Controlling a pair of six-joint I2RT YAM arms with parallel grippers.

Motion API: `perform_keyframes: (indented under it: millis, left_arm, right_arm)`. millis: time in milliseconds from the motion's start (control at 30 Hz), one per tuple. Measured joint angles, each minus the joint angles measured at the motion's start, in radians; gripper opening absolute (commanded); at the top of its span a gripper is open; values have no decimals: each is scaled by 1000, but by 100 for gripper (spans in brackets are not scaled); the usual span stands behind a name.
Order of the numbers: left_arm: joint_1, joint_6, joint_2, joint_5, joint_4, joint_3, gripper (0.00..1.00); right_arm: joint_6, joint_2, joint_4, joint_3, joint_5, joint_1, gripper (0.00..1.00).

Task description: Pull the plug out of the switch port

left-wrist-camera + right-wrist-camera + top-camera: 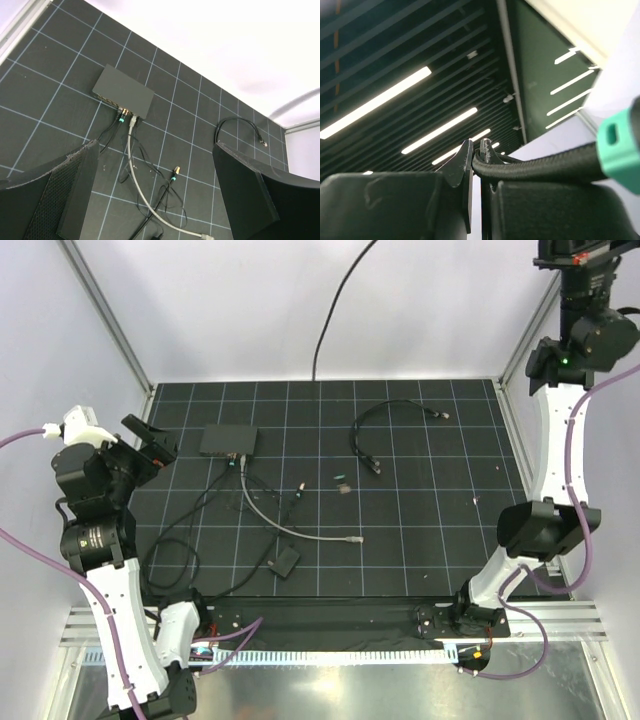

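Switch: the flat dark-grey switch (228, 440) lies on the far-left part of the gridded desk (430, 530), with its port edge facing near.
Plugs: two are seated side by side in that near edge, a green-booted plug (120, 118) on a black lead and, just right of it, a grey plug (133, 119).
Grey cable: the grey cable (270, 520) curves near and right from the switch to a loose end (355, 538) lying mid-desk.
Black block: a small black block (285, 562) on a thin lead sits near of the switch, beside the grey cable.
Loose connector: a loose connector (174, 175) with a green boot lies on the desk right of the grey cable.
Curled cable: a separate curled cable (365, 430) rests far right, well apart from the switch.
Left tool: your left tool (152, 443) hangs just left of the switch, its jaws spread wide with nothing between them.
Right tool: your right tool (476, 161) is raised high at the far right, pointing at ceiling lights with its fingers pressed together. A braided cable (535, 167) crosses beside the tips, and you cannot tell whether it is pinched.
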Motion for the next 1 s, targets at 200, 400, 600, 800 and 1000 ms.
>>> perform_keyframes:
  millis: [200,400,600,800,1000]
  left_arm:
    - [0,0,-18,0,2,-13,100]
    - [0,3,-31,0,-6,-11,100]
    - [0,5,-37,0,-10,-4,100]
    - [0,5,-39,2,-10,-4,100]
    - [0,4,-39,10,-10,-5,100]
  right_arm:
    - [5,-118,60,-22,8,87,1]
    - [-100,-209,-120,29,-89,100,1]
    - [-217,-256,-207,-48,-164,89,1]
    - [-266,-125,-199,-68,-255,38,1]
    - [-275,88,-160,-81,-328,9,1]
